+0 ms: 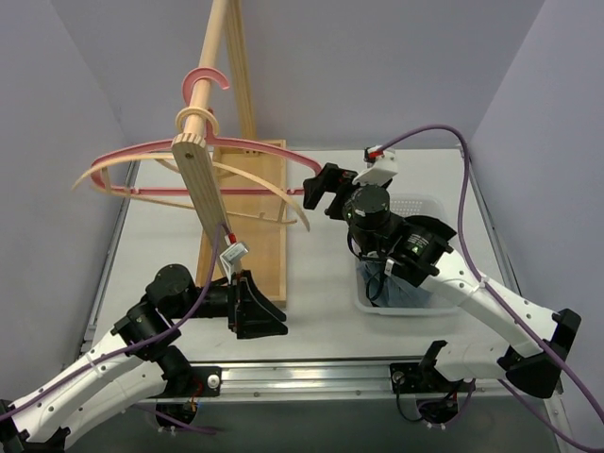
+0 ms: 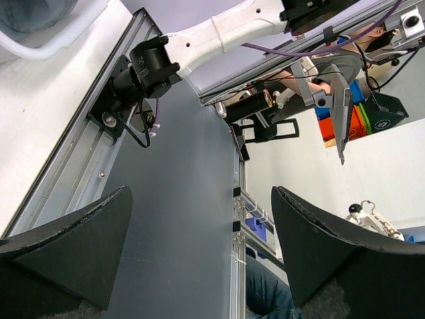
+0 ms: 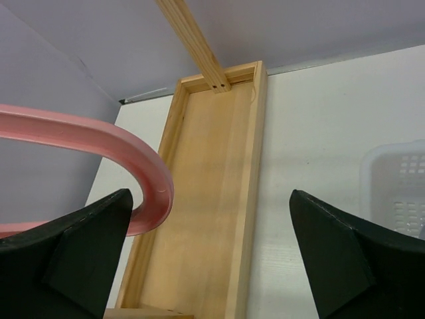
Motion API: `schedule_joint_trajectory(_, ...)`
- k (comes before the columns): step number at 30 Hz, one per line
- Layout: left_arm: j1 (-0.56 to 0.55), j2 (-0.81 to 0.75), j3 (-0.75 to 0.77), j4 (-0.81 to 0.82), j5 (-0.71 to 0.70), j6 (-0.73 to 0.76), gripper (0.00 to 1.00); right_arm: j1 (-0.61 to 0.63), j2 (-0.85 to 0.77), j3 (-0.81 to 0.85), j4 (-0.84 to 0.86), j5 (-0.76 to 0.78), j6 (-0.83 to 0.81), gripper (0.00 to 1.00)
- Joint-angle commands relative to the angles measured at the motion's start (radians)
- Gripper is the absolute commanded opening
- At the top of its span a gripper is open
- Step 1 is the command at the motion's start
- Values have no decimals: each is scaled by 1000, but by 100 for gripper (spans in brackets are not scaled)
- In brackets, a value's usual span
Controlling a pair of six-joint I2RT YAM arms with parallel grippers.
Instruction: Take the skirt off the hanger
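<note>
A bare pink hanger (image 1: pixel 151 151) hangs by its hook from the wooden rack's arm, with no cloth on it. Its curved right end (image 3: pixel 126 156) shows just inside the left finger in the right wrist view. My right gripper (image 1: pixel 316 193) (image 3: pixel 209 194) is open beside that end and holds nothing. Blue denim cloth, seemingly the skirt (image 1: pixel 401 288) (image 2: pixel 33 13), lies in the white basket (image 1: pixel 425 203), mostly hidden under the right arm. My left gripper (image 1: pixel 260 316) (image 2: pixel 199 193) hovers open and empty well above the table by the rack's base, pointing sideways to the right.
The wooden rack has a long tray base (image 1: pixel 264 217) (image 3: pixel 206 199) and a slanted pole (image 1: pixel 219 57). A pale wooden hanger (image 1: pixel 255 179) hangs under the pink one. A small camera sits on my left wrist. The white basket (image 3: pixel 398 179) stands to the right.
</note>
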Motion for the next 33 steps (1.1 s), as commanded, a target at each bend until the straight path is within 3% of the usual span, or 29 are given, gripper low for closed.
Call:
schedule_joint_trajectory(1,5,-3,39,-22,-5,5,94,-10,46,57,-49,-3,-106,100)
schedule_joint_trajectory(9,5,-14,16,-6,-9,-7,94,-49,144,193,-16,-209,-192,100)
schedule_joint_trajectory(19,5,-3,5,1,-6,-7,94,-47,14,142,49,-252,-159,100)
schedule_joint_trajectory(23,5,1,-8,37,0,-27,94,-47,-132,13,21,-136,-70,100)
schedule_joint_trajectory(33,5,8,-79,229,40,-124,94,-44,-600,-444,4,-39,131,100)
